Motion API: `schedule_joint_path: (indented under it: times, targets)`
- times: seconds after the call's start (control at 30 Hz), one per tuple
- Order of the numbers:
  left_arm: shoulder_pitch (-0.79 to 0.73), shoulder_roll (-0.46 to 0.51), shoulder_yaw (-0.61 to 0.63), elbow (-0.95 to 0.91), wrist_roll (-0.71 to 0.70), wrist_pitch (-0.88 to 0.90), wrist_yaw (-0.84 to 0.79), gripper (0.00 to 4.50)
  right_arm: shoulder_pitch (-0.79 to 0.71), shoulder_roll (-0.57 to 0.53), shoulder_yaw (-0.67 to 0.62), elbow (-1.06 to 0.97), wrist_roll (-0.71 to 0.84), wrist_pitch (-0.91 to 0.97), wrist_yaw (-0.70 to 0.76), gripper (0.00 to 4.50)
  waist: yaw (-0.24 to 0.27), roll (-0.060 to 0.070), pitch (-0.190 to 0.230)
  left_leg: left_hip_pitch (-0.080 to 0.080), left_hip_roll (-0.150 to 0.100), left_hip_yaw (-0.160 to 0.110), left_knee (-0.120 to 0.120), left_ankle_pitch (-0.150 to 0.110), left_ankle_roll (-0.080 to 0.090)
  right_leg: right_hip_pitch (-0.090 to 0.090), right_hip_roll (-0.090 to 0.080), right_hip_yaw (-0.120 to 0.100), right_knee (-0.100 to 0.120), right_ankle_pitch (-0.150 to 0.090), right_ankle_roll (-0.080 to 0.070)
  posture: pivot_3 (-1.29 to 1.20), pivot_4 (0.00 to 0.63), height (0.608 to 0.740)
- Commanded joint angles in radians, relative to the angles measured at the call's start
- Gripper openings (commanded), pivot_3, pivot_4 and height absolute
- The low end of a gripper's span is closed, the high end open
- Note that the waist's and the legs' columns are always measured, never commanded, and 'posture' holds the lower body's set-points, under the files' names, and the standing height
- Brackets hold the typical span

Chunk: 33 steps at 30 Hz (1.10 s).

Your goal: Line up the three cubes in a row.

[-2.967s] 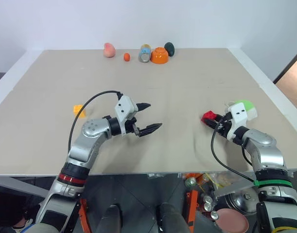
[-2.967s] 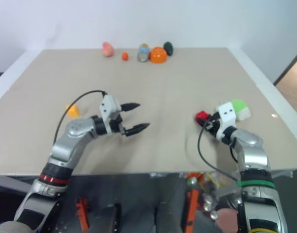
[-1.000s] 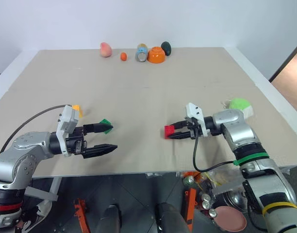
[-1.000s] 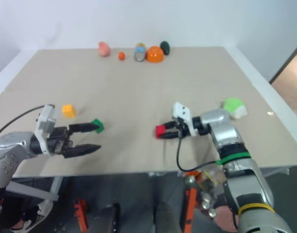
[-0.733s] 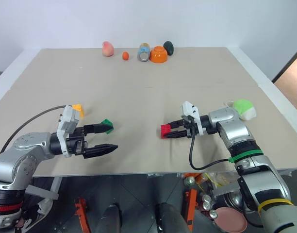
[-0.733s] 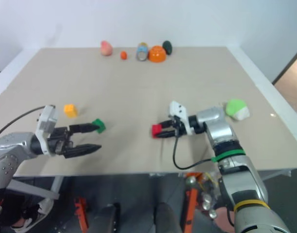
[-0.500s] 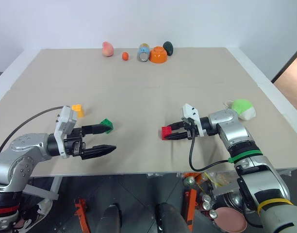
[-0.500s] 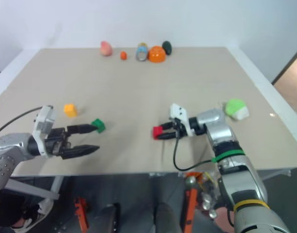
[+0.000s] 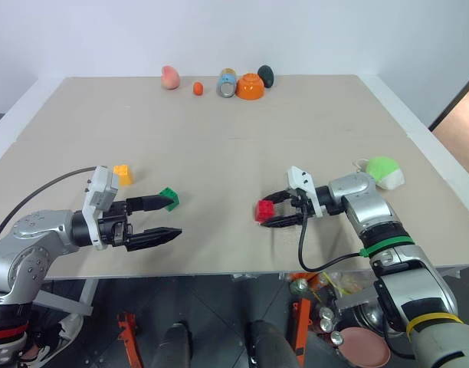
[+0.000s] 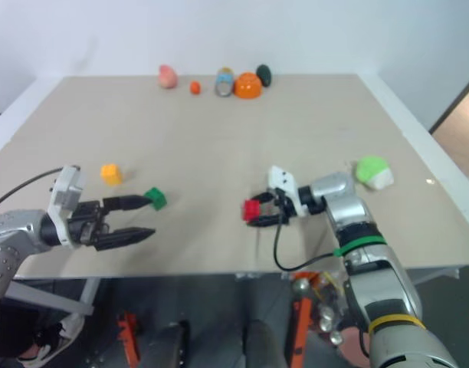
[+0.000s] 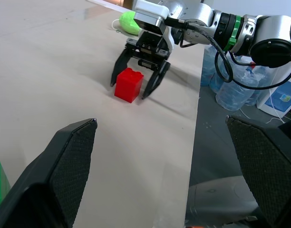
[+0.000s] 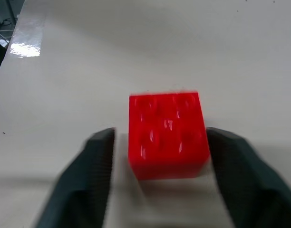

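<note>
Three cubes lie on the table [image 9: 311, 130], one of each colour, and two pincers work over its near part. The left pincer [image 9: 172, 218] hangs spread wide, empty, its black fingers pointing toward the middle of the table. One green cube [image 9: 168, 198] sits just beside the tip of its farther finger; whether they touch cannot be told. One yellow-orange cube [image 9: 122, 174] lies a little beyond that pincer's wrist, apart from it.

The right pincer [image 9: 271, 211] is spread too, with the one red cube [image 9: 265, 210] standing on the table between its two fingertips. In the left wrist view the red cube [image 11: 129, 85] shows a gap on only one side between it and the fingers [image 11: 120, 69]. The right wrist view shows the same: red cube [image 12: 167, 133] resting on the table, a sliver of table on only one side.

Behind the right pincer's forearm lies one fuzzy green-and-white ball [image 9: 384, 171], well apart from the fingertips. At the far edge stand five small things in a line: one pink object [image 9: 171, 77], one small orange ball [image 9: 198, 88], one can on its side [image 9: 228, 83], one orange bowl [image 9: 250, 87] and one dark green object [image 9: 267, 75].

A second ago the right pincer was pinching the red cube; now its fingers have parted and let go. The left pincer stays wide as before.
</note>
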State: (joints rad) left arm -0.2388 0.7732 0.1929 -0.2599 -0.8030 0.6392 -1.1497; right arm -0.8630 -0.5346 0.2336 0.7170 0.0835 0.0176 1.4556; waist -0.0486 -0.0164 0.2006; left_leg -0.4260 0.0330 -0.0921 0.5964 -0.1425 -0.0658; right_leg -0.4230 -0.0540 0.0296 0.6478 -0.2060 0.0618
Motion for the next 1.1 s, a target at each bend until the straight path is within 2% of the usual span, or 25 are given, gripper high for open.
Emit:
schedule_joint_path:
  times: [0.03, 0.2, 0.37, 0.43, 0.53, 0.67, 0.8, 0.93, 1.1]
  targets:
    - [-0.013, 0.009, 0.019, -0.029, -0.018, -0.002, 0.0, 4.5, -0.006, -0.001, -0.01, -0.031, -0.008, -0.007, -0.016, 4.47, 0.0, 0.0, 0.0, 0.0, 0.0, 0.0, 0.0, 0.0, 0.0, 0.0, 0.0, 0.0, 0.0, 0.0, 0.0, 0.0, 0.15, 0.738]
    - [-0.003, 0.007, 0.027, -0.022, -0.019, -0.004, 0.009, 4.5, 0.007, -0.022, -0.026, -0.084, 0.005, 0.016, -0.013, 4.47, 0.0, 0.0, 0.0, 0.0, 0.0, 0.0, 0.0, 0.0, 0.0, 0.0, 0.0, 0.0, 0.0, 0.0, 0.0, 0.0, 0.15, 0.738]
    - [0.052, 0.018, 0.081, 0.003, 0.008, -0.019, 0.044, 4.5, 0.103, -0.076, -0.113, -0.4, 0.13, 0.177, -0.034, 4.47, 0.001, 0.0, 0.0, -0.001, 0.0, 0.0, 0.0, 0.0, 0.0, -0.001, 0.0, 0.0, 0.0, 0.0, 0.0, 0.0, 0.15, 0.738]
    - [0.086, 0.017, 0.116, 0.009, 0.026, -0.032, 0.076, 4.5, 0.151, -0.067, -0.168, -0.541, 0.179, 0.246, -0.122, 4.47, 0.0, 0.0, 0.0, -0.001, 0.0, 0.0, -0.001, 0.0, 0.0, -0.001, 0.0, 0.0, 0.0, -0.001, 0.0, 0.0, 0.15, 0.738]
    - [0.125, -0.01, 0.175, 0.022, 0.041, -0.035, 0.168, 4.5, 0.221, -0.005, -0.234, -0.706, 0.197, 0.337, -0.335, 4.47, 0.0, 0.0, 0.0, 0.0, 0.001, 0.0, -0.002, 0.0, 0.0, -0.001, 0.0, 0.0, 0.0, 0.0, 0.0, 0.0, 0.15, 0.738]
    - [0.144, -0.048, 0.212, 0.029, 0.041, -0.022, 0.264, 4.5, 0.301, 0.071, -0.253, -0.846, 0.175, 0.444, -0.558, 4.47, 0.001, 0.0, 0.0, 0.0, 0.001, 0.0, -0.001, 0.0, 0.0, -0.001, 0.0, 0.0, 0.0, 0.0, -0.001, 0.0, 0.15, 0.738]
    - [0.188, -0.049, 0.17, 0.016, 0.123, -0.077, 0.285, 4.5, 0.407, 0.139, -0.267, -1.019, 0.239, 0.566, -0.689, 4.47, 0.003, 0.0, 0.0, -0.001, 0.0, 0.001, -0.001, 0.0, -0.001, -0.001, -0.001, 0.0, 0.0, 0.0, -0.001, 0.0, 0.15, 0.738]
    - [0.185, -0.059, 0.101, 0.066, 0.218, -0.132, 0.305, 4.5, 0.513, 0.137, -0.23, -1.217, 0.328, 0.678, -0.71, 4.47, 0.005, 0.0, 0.0, -0.002, 0.0, 0.0, -0.001, 0.0, -0.001, -0.002, -0.001, 0.0, 0.0, -0.001, -0.001, 0.0, 0.15, 0.738]
    - [0.113, -0.105, 0.032, 0.159, 0.288, -0.18, 0.327, 4.5, 0.574, 0.111, -0.207, -1.368, 0.451, 0.779, -0.706, 4.47, 0.005, -0.001, -0.001, -0.002, 0.0, 0.001, -0.001, 0.0, -0.001, -0.002, -0.001, 0.0, 0.0, -0.001, -0.001, 0.0, 0.15, 0.738]
